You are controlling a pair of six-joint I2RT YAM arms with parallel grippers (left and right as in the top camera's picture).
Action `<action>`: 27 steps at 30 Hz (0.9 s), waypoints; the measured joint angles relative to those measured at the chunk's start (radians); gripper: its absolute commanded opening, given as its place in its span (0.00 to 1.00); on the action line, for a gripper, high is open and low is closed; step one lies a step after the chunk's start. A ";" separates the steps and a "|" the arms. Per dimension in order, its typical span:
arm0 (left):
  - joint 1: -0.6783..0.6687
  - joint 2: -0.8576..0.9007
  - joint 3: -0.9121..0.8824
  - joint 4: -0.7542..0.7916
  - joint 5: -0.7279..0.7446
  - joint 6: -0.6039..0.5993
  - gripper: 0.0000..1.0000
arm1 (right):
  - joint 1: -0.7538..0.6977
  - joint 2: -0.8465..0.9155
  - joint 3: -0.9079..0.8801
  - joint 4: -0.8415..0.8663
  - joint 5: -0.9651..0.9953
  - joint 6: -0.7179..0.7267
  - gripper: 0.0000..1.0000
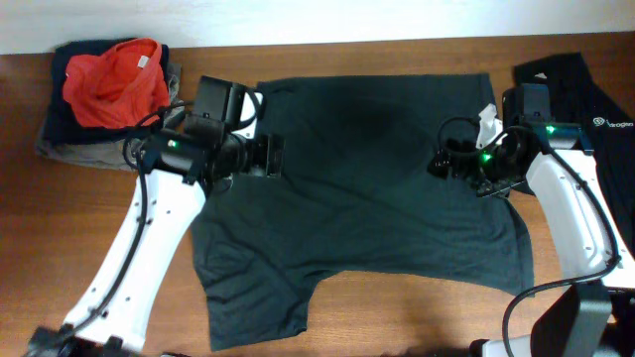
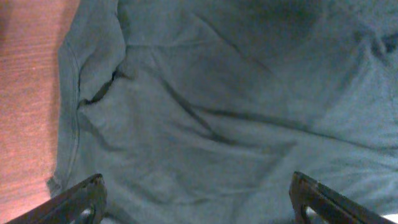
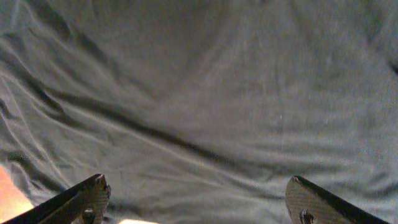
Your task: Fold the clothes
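A big dark soft short-sleeved shirt [image 1: 367, 188] is lying spread flat across the middle of the brown wooden table [image 1: 397, 317], mostly smooth w/ a few shallow creases. One flap is sticking out toward the bottom-left in the overhead view.

The L gripper [image 1: 273, 156] is hovering over the shirt's left part, near its upper-left corner. In the left wrist view the L gripper [image 2: 199, 202] is gaping wide, its two dark fingertips [image 2: 87, 196] sitting far apart at the frame's bottom corners w/ nothing between them but cloth below. That view is also showing a rumpled fold near the shirt's seamed edge, w/ bare wood beside it. The tips aren't touching the fabric.

The R gripper [image 1: 437, 162] is hanging over the shirt's right part, pointing inward. In the right wrist view the R gripper [image 3: 196, 202] is likewise spread wide & gripping nothing, w/ wrinkled fabric filling nearly the whole frame.

A second black garment w/ a small white logo [image 1: 595, 114] is lying at the table's right edge, partly under the R arm. At top left, a crumpled red-orange garment [image 1: 114, 79] is sitting on a pile of dark & grey clothes [image 1: 60, 134], apart from the spread shirt.
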 measured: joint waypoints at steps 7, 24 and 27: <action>0.051 0.137 0.011 0.169 0.021 0.069 0.92 | 0.000 0.000 0.000 0.036 0.000 0.000 0.96; 0.153 0.774 0.631 0.135 -0.004 0.166 0.76 | 0.000 0.012 0.000 0.002 0.000 -0.015 0.96; 0.171 0.798 0.647 0.135 -0.020 0.169 0.66 | 0.000 0.012 0.000 0.000 0.000 -0.023 0.97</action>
